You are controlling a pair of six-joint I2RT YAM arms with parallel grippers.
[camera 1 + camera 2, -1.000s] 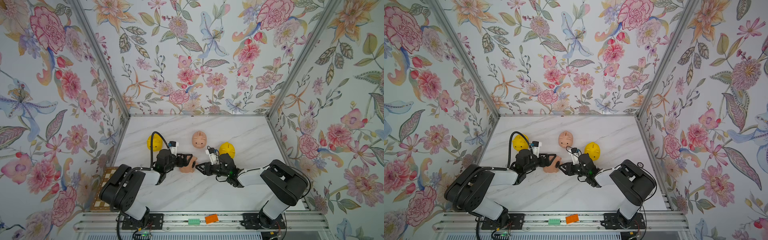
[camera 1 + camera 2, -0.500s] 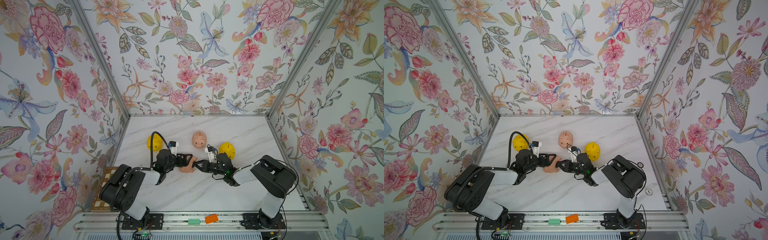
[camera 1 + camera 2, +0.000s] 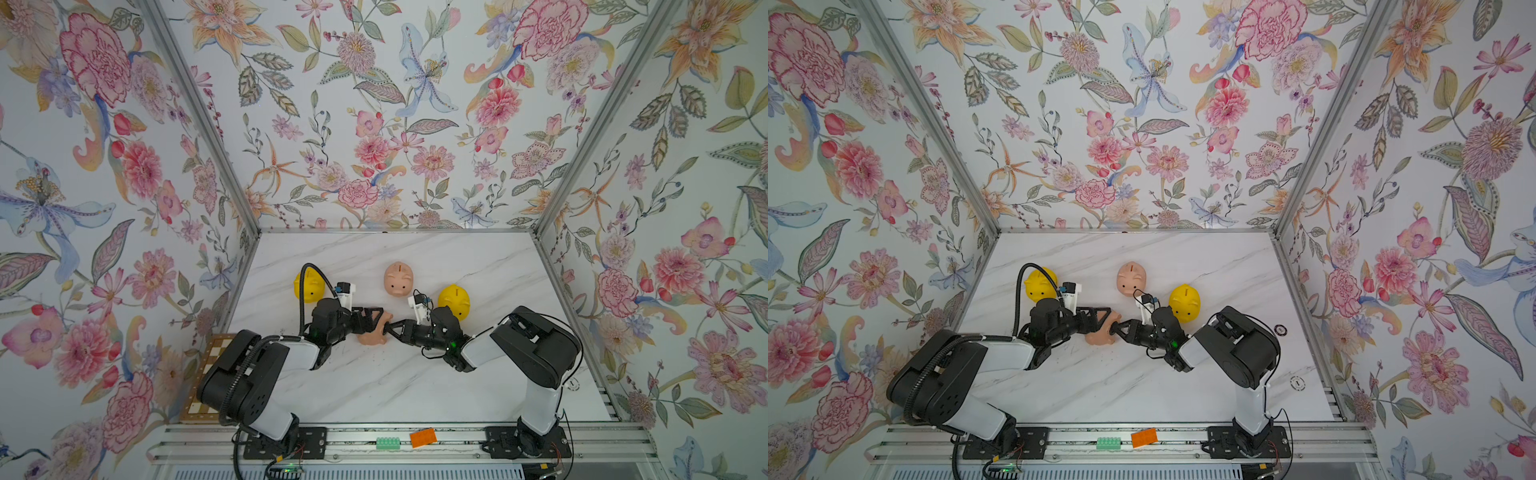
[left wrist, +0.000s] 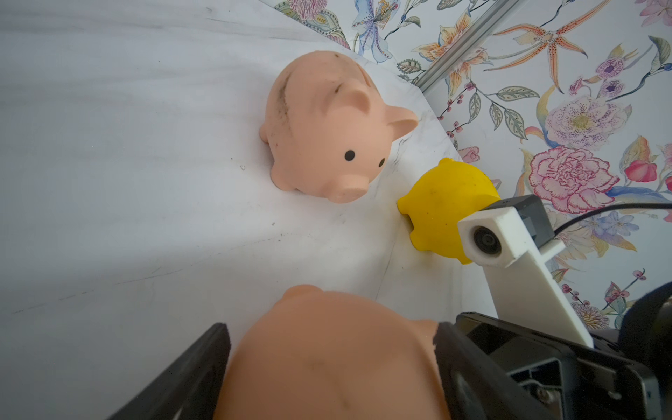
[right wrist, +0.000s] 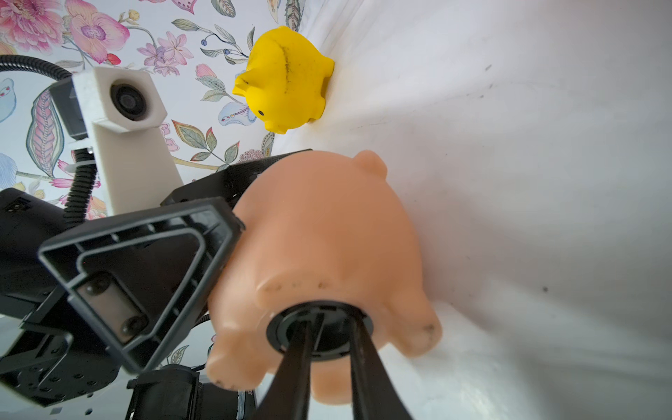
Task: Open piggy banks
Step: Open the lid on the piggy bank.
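As the right gripper [image 5: 327, 322] has been drawn in from a wider spread over the last second, its fingertips are now found set into the black plug [image 5: 276, 332] on the belly of the held piggy bank [image 5: 320, 232]. Only a narrow gap is left between the jaws, and the plug is judged to be pinched, though the firmness of that pinch cannot be confirmed. The right arm has also been brought closer to the pig than it was a second ago.

No change is recorded at the left gripper [image 3: 374, 322]. Its jaws are spread wide and clamped across the body of the same peach-pink pig, which is kept on its side over the middle of the counter [image 3: 415, 386], belly turned to the right arm.

Three other pigs are left standing in the far half of the counter. An upright pink piggy bank [image 3: 398, 279] is noted nearest the far edge, with one yellow piggy bank [image 3: 308, 286] toward the left edge and a second yellow piggy bank [image 3: 454, 300] toward the right edge.

By this finding, the grasp on the plug is taken as just made. Extraction is not yet done, and a pull or twist against the left hold is judged to be called for.
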